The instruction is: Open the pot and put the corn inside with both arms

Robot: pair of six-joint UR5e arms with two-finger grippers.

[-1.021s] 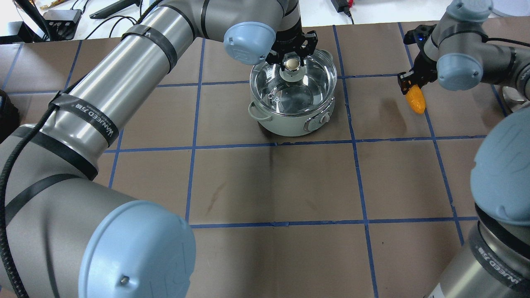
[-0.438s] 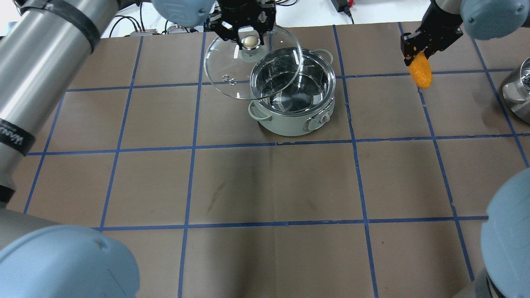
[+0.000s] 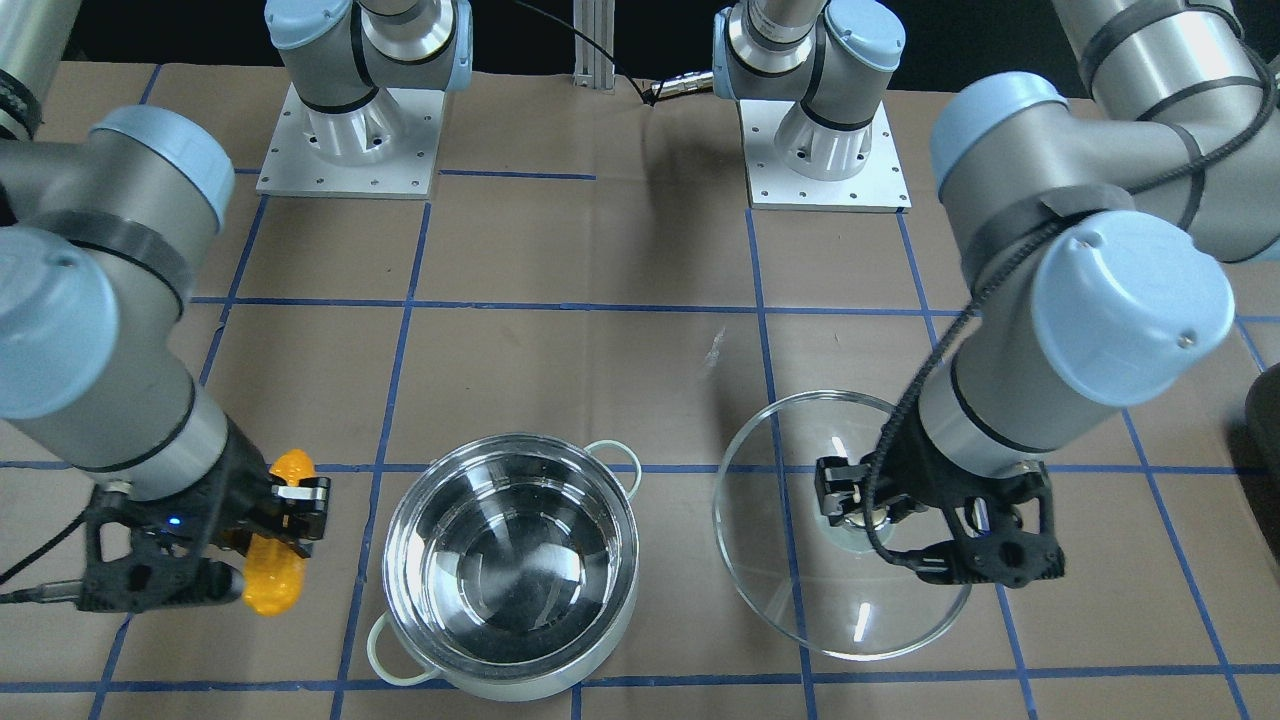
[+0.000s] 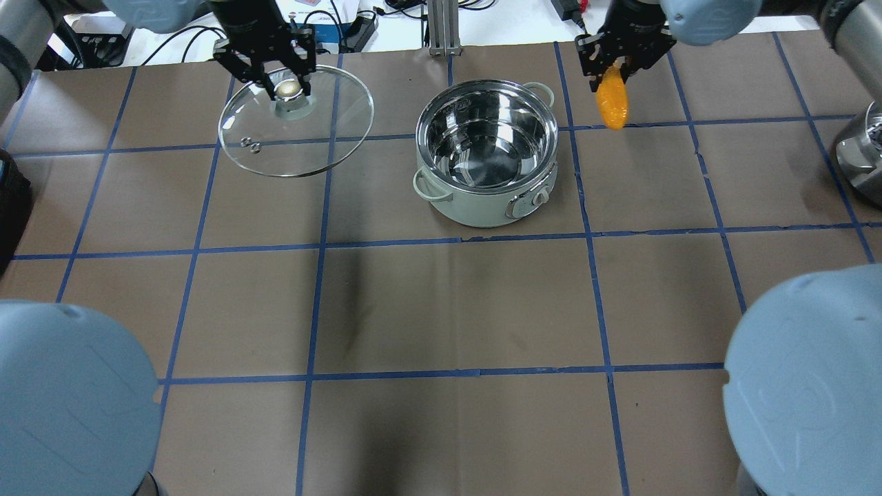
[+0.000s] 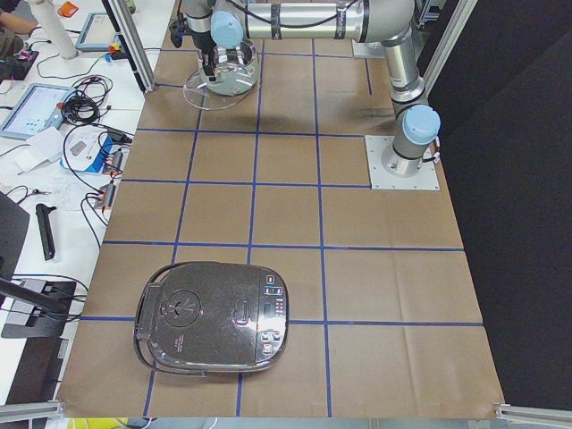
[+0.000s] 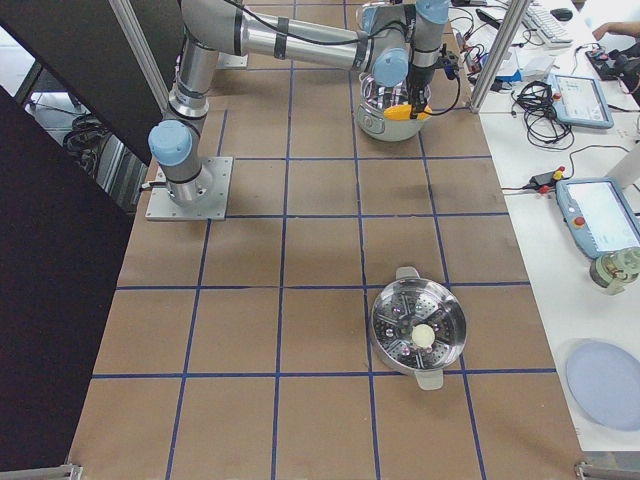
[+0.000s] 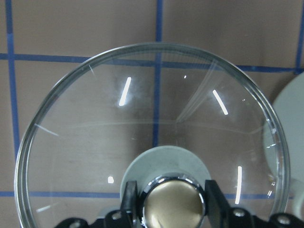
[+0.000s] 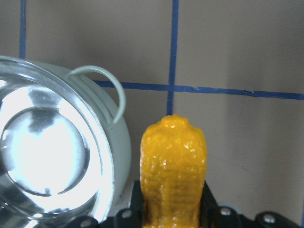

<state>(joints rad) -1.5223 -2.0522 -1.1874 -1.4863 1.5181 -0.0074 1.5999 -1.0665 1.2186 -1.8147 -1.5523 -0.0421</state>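
Note:
The steel pot [image 4: 486, 162] stands open and empty, with pale mint handles; it also shows in the front view [image 3: 512, 565]. My left gripper [image 4: 286, 86] is shut on the knob of the glass lid [image 4: 296, 134] and holds it in the air to the pot's left; the lid shows in the front view [image 3: 800, 600] and the left wrist view [image 7: 95, 142]. My right gripper [image 4: 610, 72] is shut on the yellow-orange corn [image 4: 612, 103] and holds it above the table just right of the pot's far handle. The corn also shows in the right wrist view [image 8: 173, 171] and the front view [image 3: 275, 575].
A second steel pot with a steamer insert [image 6: 418, 332] stands at the table's right end, seen at the edge of the overhead view [image 4: 861, 155]. A black rice cooker [image 5: 213, 317] sits at the left end. Cables and tablets lie beyond the far edge.
My left gripper lifted the lid off the pot and carried it left, clear of the pot. My right gripper raised the corn and moved it left towards the pot.

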